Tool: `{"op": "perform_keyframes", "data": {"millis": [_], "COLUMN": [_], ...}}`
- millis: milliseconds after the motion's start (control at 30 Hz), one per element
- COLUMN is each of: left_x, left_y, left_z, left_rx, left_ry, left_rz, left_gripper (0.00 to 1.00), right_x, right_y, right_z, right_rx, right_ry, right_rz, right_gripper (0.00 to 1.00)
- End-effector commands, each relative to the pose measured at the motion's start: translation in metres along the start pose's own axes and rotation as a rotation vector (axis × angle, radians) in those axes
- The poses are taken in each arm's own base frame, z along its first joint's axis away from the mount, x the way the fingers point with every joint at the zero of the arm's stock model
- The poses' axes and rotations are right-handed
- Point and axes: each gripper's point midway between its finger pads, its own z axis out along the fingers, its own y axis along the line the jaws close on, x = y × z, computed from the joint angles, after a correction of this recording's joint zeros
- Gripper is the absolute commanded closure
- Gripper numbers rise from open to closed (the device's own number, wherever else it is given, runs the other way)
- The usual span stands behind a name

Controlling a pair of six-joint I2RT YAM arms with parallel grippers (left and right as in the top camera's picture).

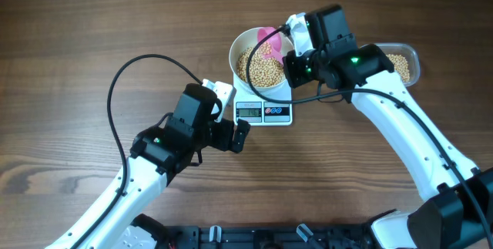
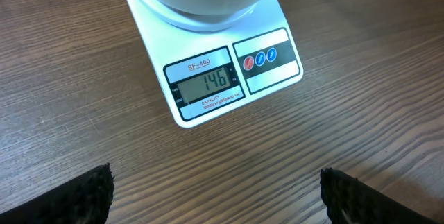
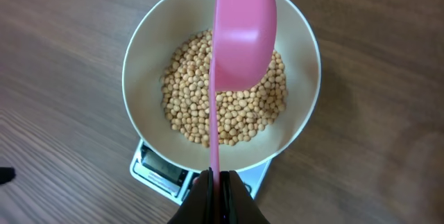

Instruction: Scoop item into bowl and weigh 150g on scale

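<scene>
Beans (image 3: 187,92) in bowl (image 3: 146,64) on scale (image 2: 159,50) | scoop (image 3: 243,30) directly above, handle clamped in right gripper (image 3: 216,182) | left gripper (image 2: 218,196) spread, empty

Wood-grain counter (image 1: 69,25) right across the view, dark brown, the grain running left to right. Just far of centre there's a pink scoop (image 3: 243,30), up off the counter, its rounded cup at the far end and its handle coming back toward the near side, seen edge-on as a thin line. Out on the far right sits a clear plastic tub (image 1: 417,62) with rounded corners, only its right end showing.
</scene>
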Motion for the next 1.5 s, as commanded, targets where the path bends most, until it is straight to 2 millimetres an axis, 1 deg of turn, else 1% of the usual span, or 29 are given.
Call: {"op": "perform_keyframes", "data": {"millis": [0,133,233,433,533,700,833,1000,1100,1233,1467], "left_x": [-0.008,-0.008,-0.008,-0.008,-0.008,-0.008,-0.008,-0.008,-0.008,-0.008,-0.008], "left_y": [-0.003,-0.003,-0.003,-0.003,-0.003,-0.003,-0.003,-0.003,-0.003,-0.003,-0.003], "left_z": [-0.002,-0.002,-0.002,-0.002,-0.002,-0.002,-0.002,-0.002,-0.002,-0.002,-0.002], "left_rx": [0.002,0.002,0.002,0.002,0.001,0.002,0.002,0.002,0.002,0.002,0.001], "left_ry": [-0.016,-0.016,-0.016,-0.016,-0.016,-0.016,-0.016,-0.016,-0.016,-0.016,-0.016], "left_rz": [0.019,0.019,0.019,0.019,0.019,0.02,0.019,0.019,0.019,0.019,0.019], "left_gripper": [0.0,0.0,0.0,0.0,0.0,0.0,0.0,0.0,0.0,0.0,0.0], "right_x": [-0.009,-0.009,-0.012,-0.024,-0.029,-0.033,-0.034,-0.033,-0.034,-0.035,-0.04], "right_y": [0.009,0.008,0.003,-0.021,-0.04,-0.055,-0.068,-0.092,-0.1,-0.101,-0.102], "right_z": [-0.01,-0.014,-0.02,-0.049,-0.07,-0.101,-0.118,-0.127,-0.13,-0.13,-0.132], "right_rx": [-0.076,-0.116,-0.132,-0.141,-0.13,-0.2,-0.262,-0.24,-0.226,-0.224,-0.234], "right_ry": [-0.024,-0.023,-0.039,-0.115,-0.17,-0.235,-0.269,-0.303,-0.319,-0.323,-0.34], "right_rz": [0.078,0.124,0.159,0.214,0.25,0.303,0.393,0.434,0.435,0.436,0.486], "right_gripper": [0.96,0.96,0.96,0.96,0.96,0.96,0.96,0.96,0.96,0.96,0.96]}}
